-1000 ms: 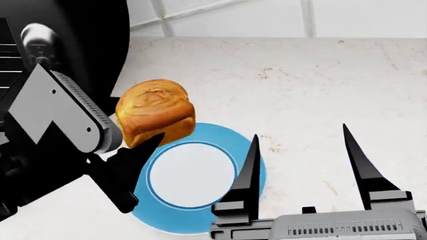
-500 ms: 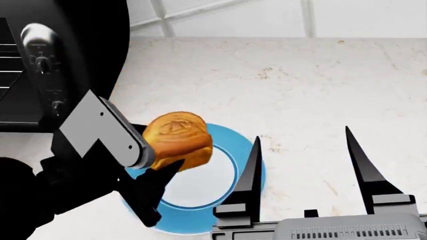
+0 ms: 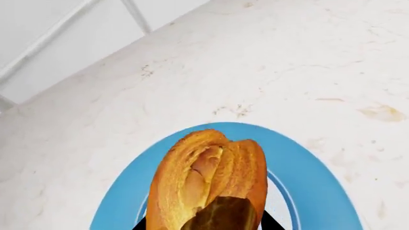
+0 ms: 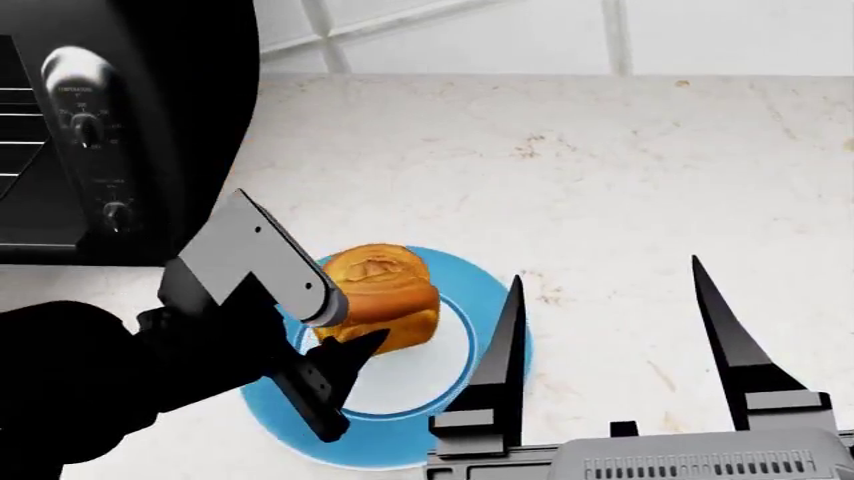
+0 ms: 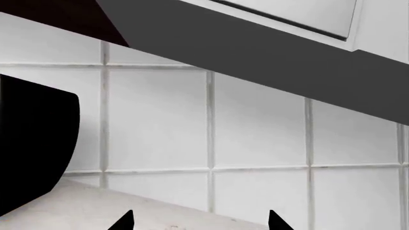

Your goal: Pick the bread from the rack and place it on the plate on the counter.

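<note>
The golden-orange bread (image 4: 380,295) is held in my left gripper (image 4: 363,330), which is shut on its sides. It hangs low over the back part of the blue-rimmed plate (image 4: 497,300) on the white marble counter (image 4: 601,160). I cannot tell whether it touches the plate. In the left wrist view the bread (image 3: 204,177) fills the space between the fingers, with the plate's rim (image 3: 307,163) behind it. My right gripper (image 4: 607,272) is open and empty, just right of the plate. The wire rack (image 4: 20,140) shows inside the oven at the far left.
The black toaster oven (image 4: 120,130) with its knobs stands at the back left, close to my left arm. A white tiled wall (image 4: 534,30) runs behind the counter. The right wrist view shows my right gripper (image 5: 199,215), the tiles (image 5: 255,124) and the oven's side (image 5: 32,158).
My left gripper has carried the bread down and to the right, from beside the oven to low over the plate. The right gripper has stayed put.
</note>
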### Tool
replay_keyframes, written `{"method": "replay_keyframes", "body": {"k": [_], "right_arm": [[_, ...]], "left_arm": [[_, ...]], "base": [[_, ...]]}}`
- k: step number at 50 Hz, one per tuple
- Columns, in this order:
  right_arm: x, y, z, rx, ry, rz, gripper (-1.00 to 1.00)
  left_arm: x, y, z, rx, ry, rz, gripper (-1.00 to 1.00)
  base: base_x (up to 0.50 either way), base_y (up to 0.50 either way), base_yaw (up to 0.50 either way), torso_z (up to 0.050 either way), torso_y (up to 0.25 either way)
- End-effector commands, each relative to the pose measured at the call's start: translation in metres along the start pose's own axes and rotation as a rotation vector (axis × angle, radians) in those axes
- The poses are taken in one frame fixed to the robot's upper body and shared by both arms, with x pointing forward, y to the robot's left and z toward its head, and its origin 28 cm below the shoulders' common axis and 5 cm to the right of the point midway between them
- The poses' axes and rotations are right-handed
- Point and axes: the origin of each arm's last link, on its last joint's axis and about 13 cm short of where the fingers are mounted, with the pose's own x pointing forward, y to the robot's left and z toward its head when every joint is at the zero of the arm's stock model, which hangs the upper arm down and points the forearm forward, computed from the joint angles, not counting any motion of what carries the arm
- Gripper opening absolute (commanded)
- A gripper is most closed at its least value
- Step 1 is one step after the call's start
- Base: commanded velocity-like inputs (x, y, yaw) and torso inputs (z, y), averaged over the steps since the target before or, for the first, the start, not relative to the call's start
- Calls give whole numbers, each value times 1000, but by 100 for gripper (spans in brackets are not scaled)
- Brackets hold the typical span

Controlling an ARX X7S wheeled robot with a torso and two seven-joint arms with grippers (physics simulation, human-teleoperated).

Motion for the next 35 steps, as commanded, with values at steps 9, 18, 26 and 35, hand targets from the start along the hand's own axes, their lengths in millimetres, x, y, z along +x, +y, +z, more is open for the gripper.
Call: {"method": "replay_keyframes", "body": {"k": [9, 18, 26, 35], "right_arm": [[-3, 0, 0, 0, 1, 0, 100], [-4, -2, 0, 0, 7, -7, 100], [-3, -1, -1, 4, 6, -6, 100], [-2, -1, -2, 8, 6, -9, 100]], "left_arm": [[15, 4, -3, -18, 37, -3, -100], [7, 5, 3, -7, 22, 19, 100], [-13, -2, 13, 11, -15, 23, 100], [-33, -10, 26, 30, -77, 9, 100]], "base": [[0, 0, 0, 0, 0], [0, 0, 0, 0, 1], [0, 0, 0, 0, 0], [0, 0, 0, 0, 0]]}}
